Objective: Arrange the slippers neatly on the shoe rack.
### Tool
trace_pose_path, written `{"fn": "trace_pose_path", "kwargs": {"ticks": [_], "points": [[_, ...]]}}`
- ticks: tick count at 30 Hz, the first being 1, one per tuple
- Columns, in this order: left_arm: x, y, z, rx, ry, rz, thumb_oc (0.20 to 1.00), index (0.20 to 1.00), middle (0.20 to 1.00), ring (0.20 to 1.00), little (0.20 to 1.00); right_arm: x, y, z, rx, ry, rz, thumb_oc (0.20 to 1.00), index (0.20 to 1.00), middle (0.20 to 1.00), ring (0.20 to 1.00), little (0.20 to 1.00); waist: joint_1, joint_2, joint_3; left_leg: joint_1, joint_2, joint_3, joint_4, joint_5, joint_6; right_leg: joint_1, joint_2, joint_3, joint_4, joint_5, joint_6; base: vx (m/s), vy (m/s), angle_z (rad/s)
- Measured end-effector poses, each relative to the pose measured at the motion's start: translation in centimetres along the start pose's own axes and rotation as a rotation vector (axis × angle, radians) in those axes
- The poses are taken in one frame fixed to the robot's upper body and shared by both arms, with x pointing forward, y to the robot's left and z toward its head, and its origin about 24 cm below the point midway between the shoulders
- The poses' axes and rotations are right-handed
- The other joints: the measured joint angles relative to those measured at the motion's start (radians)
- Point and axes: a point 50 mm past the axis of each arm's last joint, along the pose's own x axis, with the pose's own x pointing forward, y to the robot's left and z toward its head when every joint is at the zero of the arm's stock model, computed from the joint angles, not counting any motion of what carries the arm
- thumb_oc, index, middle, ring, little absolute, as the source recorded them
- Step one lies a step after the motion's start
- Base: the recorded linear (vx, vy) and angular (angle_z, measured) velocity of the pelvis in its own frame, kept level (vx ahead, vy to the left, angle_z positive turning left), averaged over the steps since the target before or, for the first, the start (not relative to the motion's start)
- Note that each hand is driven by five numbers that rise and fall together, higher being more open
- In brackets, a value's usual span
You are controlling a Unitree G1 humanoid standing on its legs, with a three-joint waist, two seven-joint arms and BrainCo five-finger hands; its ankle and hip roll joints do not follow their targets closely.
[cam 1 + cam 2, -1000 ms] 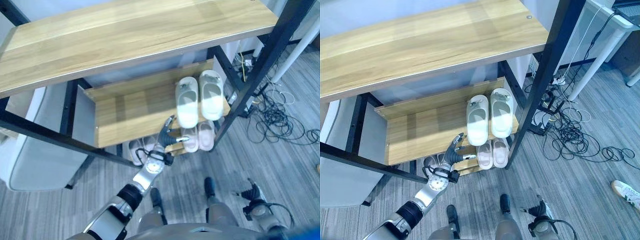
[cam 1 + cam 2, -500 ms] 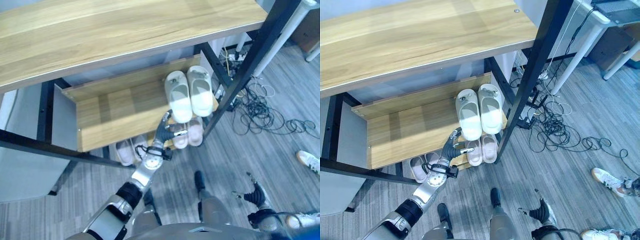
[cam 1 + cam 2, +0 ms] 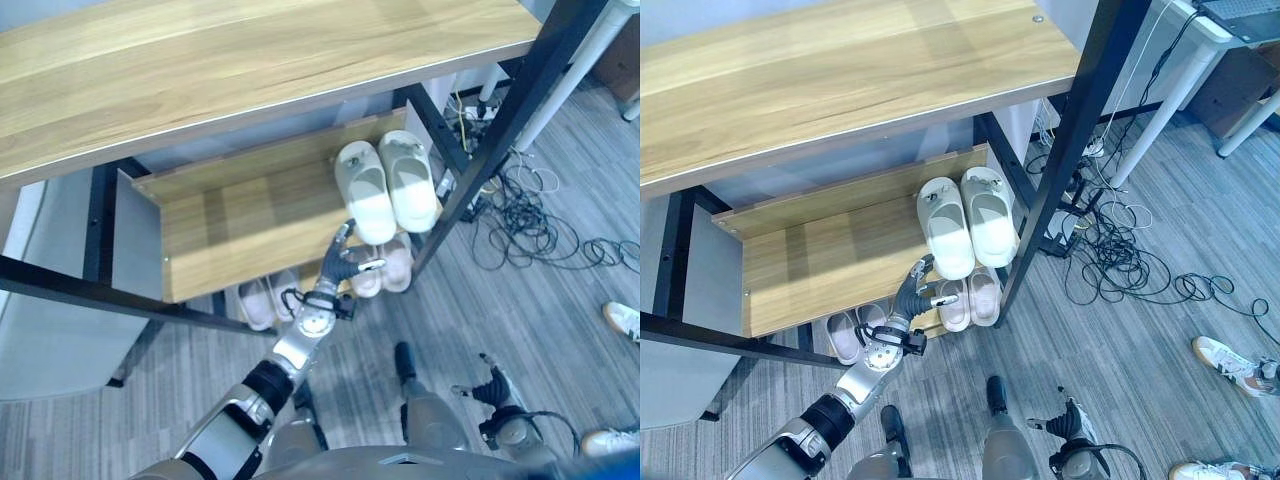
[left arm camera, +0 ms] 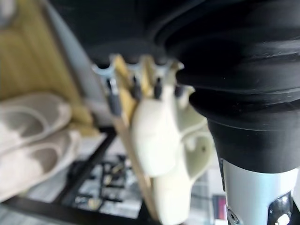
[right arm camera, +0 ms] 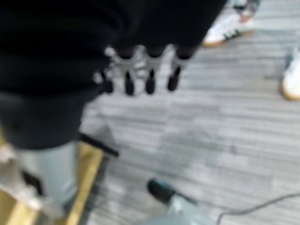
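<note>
Slippers of cream-white moulded foam (image 3: 385, 188) sit as a pair, side by side and touching, at the right-hand end of the middle wooden shelf (image 3: 240, 225) of the black-framed shoe rack (image 3: 505, 110), their ends jutting a little past the shelf's front edge. On the lowest tier two more pairs show: pale pink slippers (image 3: 972, 297) directly under the cream ones, and a second pale pair (image 3: 852, 330) further left. The left hand (image 3: 343, 262) reaches up to the front edge of the middle shelf, just below the nearer end of the left cream slipper; its fingers (image 4: 111, 96) are straight and spread, holding nothing, with the tips at or very near that slipper's end, though contact cannot be confirmed. The right hand (image 5: 136, 75) hangs low over the grey plank floor (image 5: 225, 122), well apart from the rack, its fingers relaxed and empty. A person's white sneaker (image 3: 622, 320) shows on the floor at the far right. Such slippers look light, thick-soled and fairly stiff but springy, so they should slide easily on smooth wood under a gentle push and could skid or twist if nudged off-centre. A push squarely on the projecting end, or a pinch across the broad strap over the sole, seems the safest hold for squaring the pair with the shelf edge.
</note>
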Motion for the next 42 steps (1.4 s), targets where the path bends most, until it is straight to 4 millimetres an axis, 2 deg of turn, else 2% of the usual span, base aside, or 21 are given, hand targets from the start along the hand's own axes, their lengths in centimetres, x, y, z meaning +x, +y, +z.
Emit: {"fn": "trace_pose_path", "kwargs": {"ticks": [12,14,16,20,26,31,35,39,42], "points": [[-0.3,-0.3,-1.2,-0.013,0.064,-0.004,1.0,1.0,1.0,1.0,1.0,-0.3,0.8,-1.0,-0.019,0.044,0.021,1.0,1.0,1.0,1.0,1.0,-0.001,-0.034,-0.045,0.006,0.0,0.0,0.0,0.0,0.0,0.006,0.0,0.0,0.0,0.0,0.0,0.0,0.0,0.0],[-0.3,-0.2,-1.3,-0.008,0.07,-0.007,1.0,1.0,1.0,1.0,1.0,-0.5,0.8,-0.5,-0.008,0.018,0.021,1.0,1.0,1.0,1.0,1.0,-0.001,-0.034,-0.047,0.009,0.001,0.0,0.0,0.0,0.0,0.009,0.0,0.0,0.0,0.0,0.0,0.0,0.0,0.0],[-0.4,0.0,-1.5,0.0,0.078,-0.004,1.0,1.0,1.0,1.0,1.0,-1.1,0.9,1.3,0.044,-0.092,0.019,1.0,1.0,1.0,1.0,1.0,-0.003,-0.034,-0.05,0.011,0.002,0.001,0.0,0.0,0.0,0.009,-0.001,0.0,0.0,0.0,0.0,0.0,-0.005,-0.02],[-0.5,-0.6,-1.8,-0.005,0.089,-0.012,1.0,1.0,1.0,1.0,1.0,-0.7,2.1,-0.2,0.003,0.017,0.053,1.0,1.0,1.0,1.0,1.0,0.002,-0.035,-0.059,0.011,0.003,-0.003,0.0,0.0,0.0,0.011,-0.001,0.0,0.0,-0.002,-0.003,0.0,0.001,0.02],[-0.5,-0.6,-1.8,-0.004,0.088,-0.01,1.0,1.0,1.0,1.0,1.0,-0.9,2.5,-0.4,-0.013,0.022,0.056,1.0,1.0,1.0,1.0,1.0,0.001,-0.034,-0.06,0.01,0.002,-0.002,0.0,0.0,0.0,0.01,-0.002,0.0,0.0,-0.002,-0.003,0.0,0.0,0.0],[-0.1,0.4,-2.0,0.101,0.091,-0.009,1.0,1.0,1.0,1.0,1.0,-1.7,2.3,-4.6,-0.071,0.206,0.062,1.0,1.0,1.0,1.0,1.0,-0.003,-0.04,-0.077,0.011,0.002,0.001,0.0,-0.001,0.0,0.008,-0.004,0.001,0.0,-0.003,-0.004,0.03,-0.004,-0.02],[-0.2,1.2,-2.3,0.184,0.091,-0.013,1.0,1.0,1.0,1.0,1.0,-1.2,1.6,-5.2,-0.104,0.265,0.047,1.0,1.0,1.0,1.0,1.0,-0.001,-0.014,-0.105,0.017,0.004,-0.002,0.0,-0.002,-0.001,0.017,-0.003,-0.005,-0.003,-0.006,-0.008,0.05,-0.003,0.02],[-0.2,0.9,-2.1,0.181,0.081,0.003,1.0,1.0,1.0,1.0,1.0,-1.0,1.5,-4.9,-0.102,0.262,0.04,1.0,1.0,1.0,1.0,1.0,0.009,0.012,-0.128,0.016,0.009,-0.005,0.0,-0.002,-0.002,0.018,0.002,-0.006,-0.002,-0.008,-0.012,0.06,0.013,0.01],[0.2,0.9,-0.2,0.163,-0.001,0.003,1.0,1.0,1.0,1.0,1.0,-1.3,1.1,-5.8,-0.095,0.31,0.013,1.0,1.0,1.0,1.0,1.0,0.02,0.015,-0.131,0.016,0.009,-0.008,0.0,-0.002,-0.002,0.02,0.002,-0.009,-0.003,-0.008,-0.012,0.02,0.001,0.03]]}}
